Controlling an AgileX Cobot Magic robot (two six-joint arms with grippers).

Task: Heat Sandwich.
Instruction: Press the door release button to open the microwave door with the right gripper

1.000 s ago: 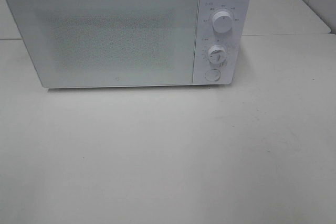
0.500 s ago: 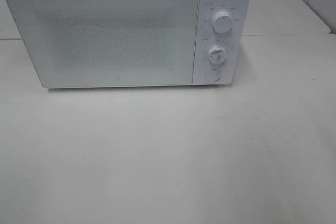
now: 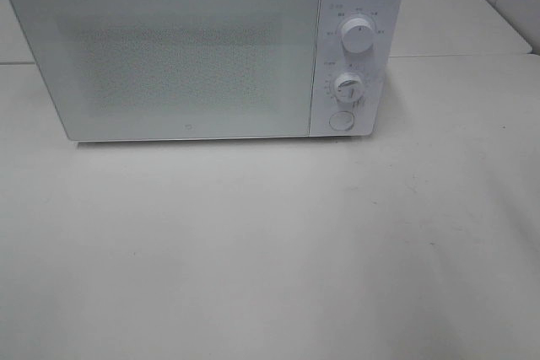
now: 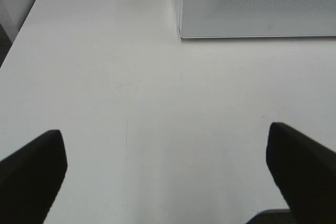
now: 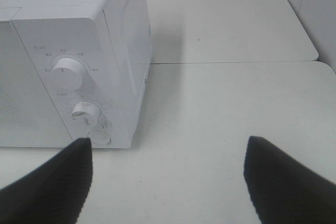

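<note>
Pale tabletop (image 3: 270, 276) holds a boxy white microwave (image 3: 186, 56), door shut; the sandwich shows nowhere. Our left gripper (image 4: 164, 129) and right gripper (image 5: 168, 140) gape empty; we should probably press its round button (image 3: 340, 120) squarely.

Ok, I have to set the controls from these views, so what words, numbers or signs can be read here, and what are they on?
No text here can be read.
Markings ringing the upper dial of the microwave: too small and blurred to read.
Markings around the lower dial: too small and blurred to read.
Small mark low on the door: too small to read.
</note>
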